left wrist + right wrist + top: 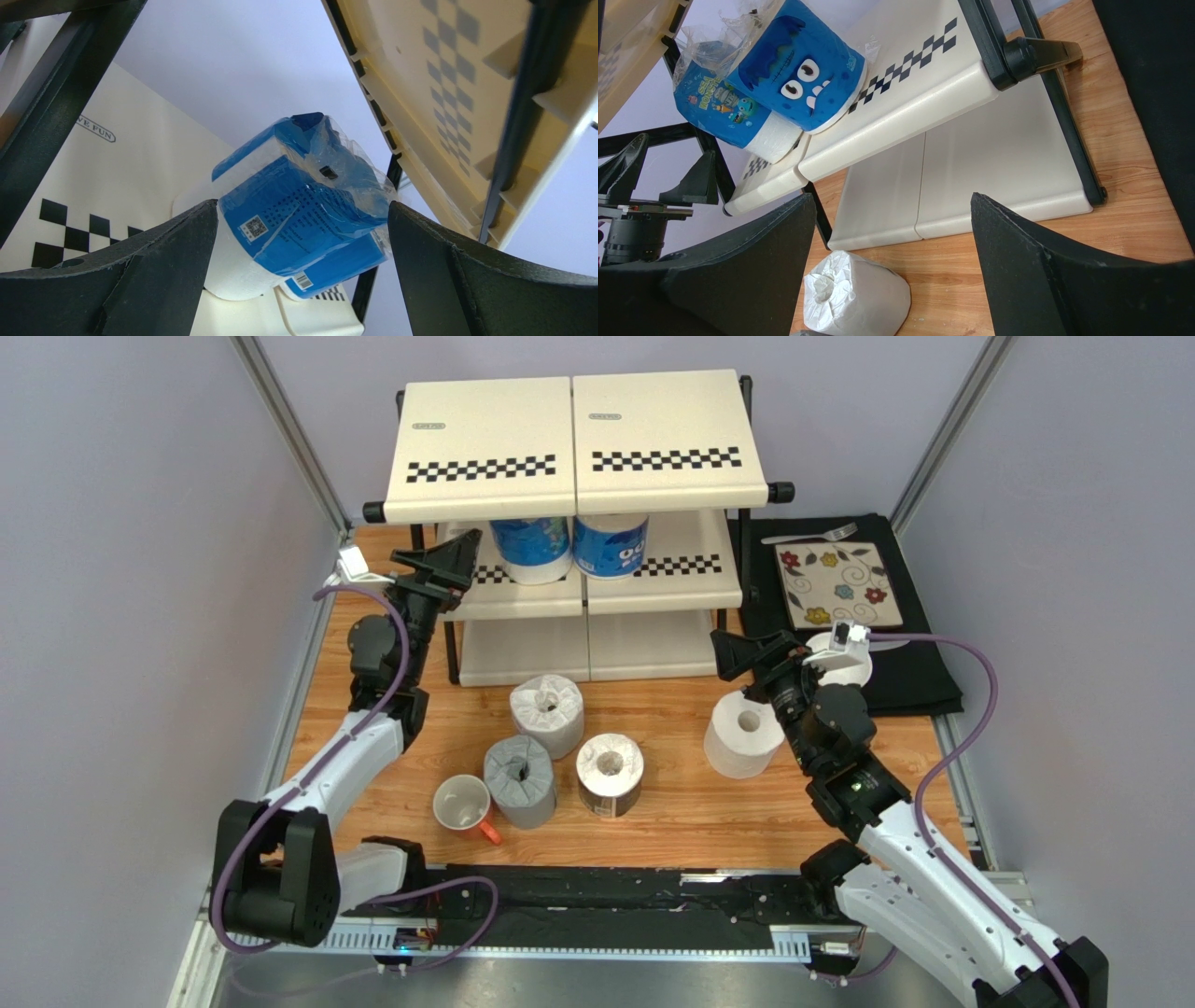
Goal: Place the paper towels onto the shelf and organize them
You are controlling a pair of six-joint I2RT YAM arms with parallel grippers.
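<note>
Left hand spread wide at the shelf's middle tier, holding nothing — two blue rolls upright there, just ahead of it. Right hand parted too, empty, just beside a white roll on the bench. Mid-bench, three more upright — wrapped white roll, grey roll, dark roll — mug just beside the grey.

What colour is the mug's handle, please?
Orange, on a white mug; the top view shows it best.

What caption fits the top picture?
Two blue-wrapped rolls sit on the shelf's middle tier; four rolls wait on the table.
</note>
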